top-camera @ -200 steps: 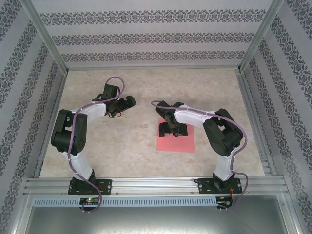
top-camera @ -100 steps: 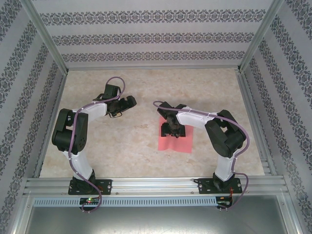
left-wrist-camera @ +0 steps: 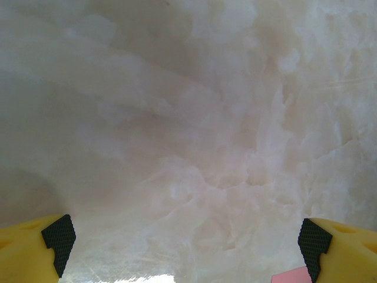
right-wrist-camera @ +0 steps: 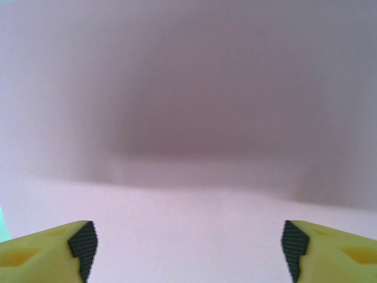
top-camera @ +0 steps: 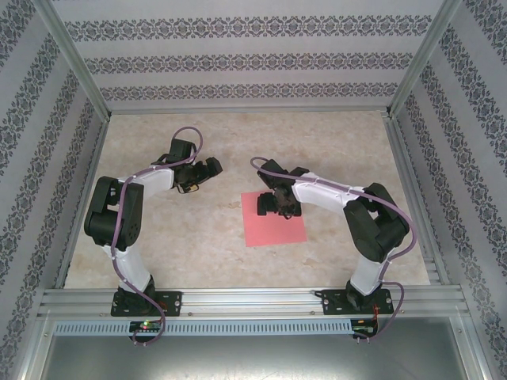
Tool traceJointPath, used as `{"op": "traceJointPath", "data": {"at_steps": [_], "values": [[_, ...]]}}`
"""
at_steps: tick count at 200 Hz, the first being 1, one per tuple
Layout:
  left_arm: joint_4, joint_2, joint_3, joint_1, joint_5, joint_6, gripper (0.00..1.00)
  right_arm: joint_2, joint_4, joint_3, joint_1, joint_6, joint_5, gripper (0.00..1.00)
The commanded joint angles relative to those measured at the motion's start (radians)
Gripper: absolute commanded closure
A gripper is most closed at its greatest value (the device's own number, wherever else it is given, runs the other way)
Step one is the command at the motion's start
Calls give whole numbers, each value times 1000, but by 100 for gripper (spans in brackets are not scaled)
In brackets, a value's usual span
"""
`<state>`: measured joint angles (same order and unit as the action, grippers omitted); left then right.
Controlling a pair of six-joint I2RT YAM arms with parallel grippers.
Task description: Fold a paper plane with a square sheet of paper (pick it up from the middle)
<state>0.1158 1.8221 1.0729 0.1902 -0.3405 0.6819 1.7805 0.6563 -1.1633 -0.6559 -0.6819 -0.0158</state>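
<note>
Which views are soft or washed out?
Top external: sharp, evenly lit, and the square sheet of paper reads saturated pink-red. Left wrist: the marbled table is soft, with bright glare at the bottom edge. Right wrist: the sheet is defocused and washed to pale mauve, with a dark shadow band across the middle.

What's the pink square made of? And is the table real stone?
The pink square looks like thin paper with a dull, matte finish: it lies flat, with sharp straight edges and no shine. The table looks smooth, with cloudy cream-and-beige swirls like marble. It could be real stone or just a printed top; the pictures can't settle that.
</note>
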Motion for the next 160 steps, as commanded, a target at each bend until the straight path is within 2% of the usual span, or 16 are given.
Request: {"op": "traceJointPath", "data": {"at_steps": [1, 54, 97, 128, 160], "values": [[-24, -22, -14, 12, -15, 14, 0, 3, 57, -24, 24, -1, -53, 9], [-25, -24, -12, 15, -28, 21, 0, 139, 87, -138, 11, 32, -22, 6], [-30, -24, -16, 23, -44, 32, 0, 200, 89, -142, 8, 41, 1, 9], [-45, -24, -27, 26, -62, 53, 0, 196, 55, -107, 20, 30, 18, 22], [-81, -33, -60, 26, -95, 92, 0, 128, -37, -64, 43, 19, 63, 45]]}}
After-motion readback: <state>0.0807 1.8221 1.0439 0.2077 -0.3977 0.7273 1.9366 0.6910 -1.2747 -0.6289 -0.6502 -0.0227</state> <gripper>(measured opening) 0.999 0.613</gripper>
